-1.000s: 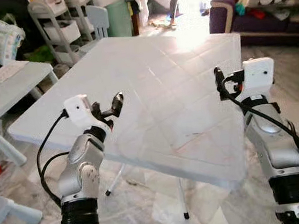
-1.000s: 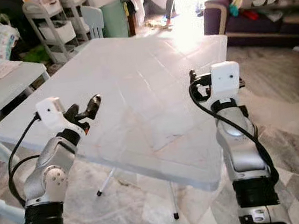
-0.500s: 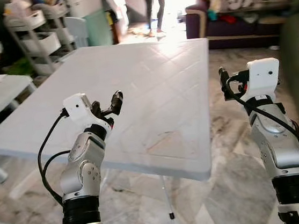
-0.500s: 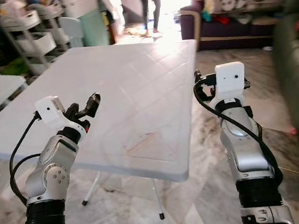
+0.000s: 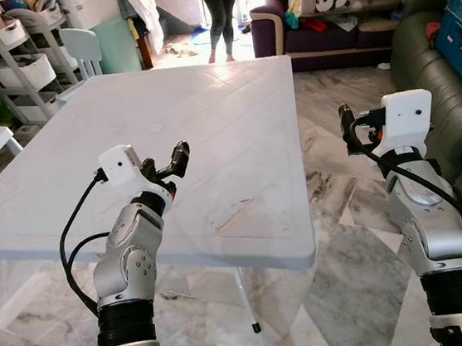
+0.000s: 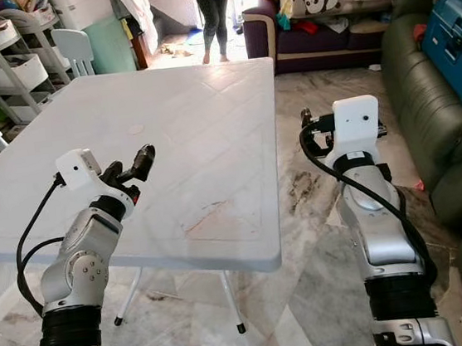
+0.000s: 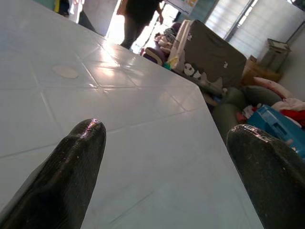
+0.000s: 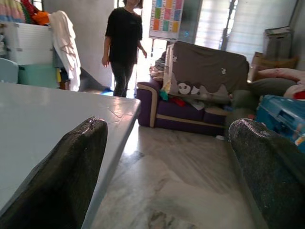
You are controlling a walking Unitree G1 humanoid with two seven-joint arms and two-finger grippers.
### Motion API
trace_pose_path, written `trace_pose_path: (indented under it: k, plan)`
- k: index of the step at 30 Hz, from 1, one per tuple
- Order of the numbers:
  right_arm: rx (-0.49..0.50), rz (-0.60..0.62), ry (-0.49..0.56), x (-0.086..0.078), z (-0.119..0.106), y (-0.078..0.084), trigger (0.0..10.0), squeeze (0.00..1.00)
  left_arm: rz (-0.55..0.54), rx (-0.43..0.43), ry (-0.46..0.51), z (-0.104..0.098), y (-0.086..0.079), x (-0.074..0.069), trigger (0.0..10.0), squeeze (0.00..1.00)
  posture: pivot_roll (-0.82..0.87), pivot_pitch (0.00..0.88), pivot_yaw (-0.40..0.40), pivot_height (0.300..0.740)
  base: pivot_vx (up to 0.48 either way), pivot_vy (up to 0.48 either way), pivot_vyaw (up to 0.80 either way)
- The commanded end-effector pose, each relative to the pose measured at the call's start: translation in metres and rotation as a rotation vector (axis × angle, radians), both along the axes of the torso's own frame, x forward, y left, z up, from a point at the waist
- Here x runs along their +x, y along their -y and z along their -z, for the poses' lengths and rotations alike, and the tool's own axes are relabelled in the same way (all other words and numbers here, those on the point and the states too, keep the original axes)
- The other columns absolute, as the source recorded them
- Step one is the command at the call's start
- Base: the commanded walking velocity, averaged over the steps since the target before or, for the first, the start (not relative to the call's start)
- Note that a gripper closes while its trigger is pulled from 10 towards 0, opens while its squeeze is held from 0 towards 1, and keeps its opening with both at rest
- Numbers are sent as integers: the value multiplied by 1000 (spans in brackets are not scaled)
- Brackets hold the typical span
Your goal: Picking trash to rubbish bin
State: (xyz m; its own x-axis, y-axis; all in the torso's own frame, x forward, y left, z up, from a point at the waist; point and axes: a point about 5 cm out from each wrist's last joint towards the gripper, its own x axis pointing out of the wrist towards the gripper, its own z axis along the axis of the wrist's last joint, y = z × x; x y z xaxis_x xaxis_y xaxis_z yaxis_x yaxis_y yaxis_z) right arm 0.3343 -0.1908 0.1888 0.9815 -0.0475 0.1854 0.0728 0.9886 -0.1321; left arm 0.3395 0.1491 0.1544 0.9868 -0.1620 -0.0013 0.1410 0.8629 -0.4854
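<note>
At the white table [image 5: 209,125] I hold both arms raised at about chest height. My left gripper [image 5: 166,165] hangs above the table's near part, its two black fingers [image 7: 62,176] spread wide with nothing between them. My right gripper [image 6: 316,132] is out past the table's right edge, over the marble floor [image 6: 322,238]; the right wrist view shows its fingers [image 8: 57,176] also wide apart and holding nothing.

Finding on the task's objects: I can make out no piece of trash on the table, and no rubbish bin that I can identify with confidence. Apart from a small round mark [image 7: 65,71] moulded into it and a faint scuff [image 5: 236,214] toward the near right corner, the tabletop carries nothing that I can see. So no direction or long axis for a pickup can be stated. My judgement is that the search goes on, and the next move calls for turning or walking toward the room ahead. If something turns up on the table, the left gripper is nearer; for the floor and the dark sofa [image 5: 440,66] side, the right one.

A person [image 8: 124,43] in dark clothes stands well beyond the table's far end, by the purple couch [image 8: 190,107]. A blue case [image 6: 454,39] rests on the sofa.

Writing: a poster [image 8: 166,19] on the far wall has coloured squares, too small to read. No brand or label is legible anywhere.
</note>
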Motion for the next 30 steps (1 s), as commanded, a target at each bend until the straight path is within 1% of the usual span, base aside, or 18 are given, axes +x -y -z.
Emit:
trace_pose_path:
  k: [1,7,15,17,26,30]
  plan:
    - [-3,-14,9,2,-5,-3,10000,0,-10,7,2,-3,-2,3,10000,0,-116,0,48,740,0,0,-781]
    - [-2,-13,7,2,-5,-3,10000,0,-3,-2,14,-5,-1,2,10000,0,-117,0,47,740,0,0,-788]
    - [-1,-13,10,1,-5,-3,10000,0,1,-12,6,-5,0,2,10000,0,-119,0,49,740,0,0,-765]
    - [0,-14,12,1,-5,-3,10000,0,2,-13,6,-5,0,2,10000,0,-119,0,48,740,0,0,-400]
    - [-1,-18,15,0,-5,-3,10000,0,5,-14,-3,-3,1,2,10000,0,-121,0,48,740,0,0,0]
    - [-2,-18,16,0,-5,-3,10000,0,5,-12,-6,-3,1,2,10000,0,-120,0,49,740,0,276,0]
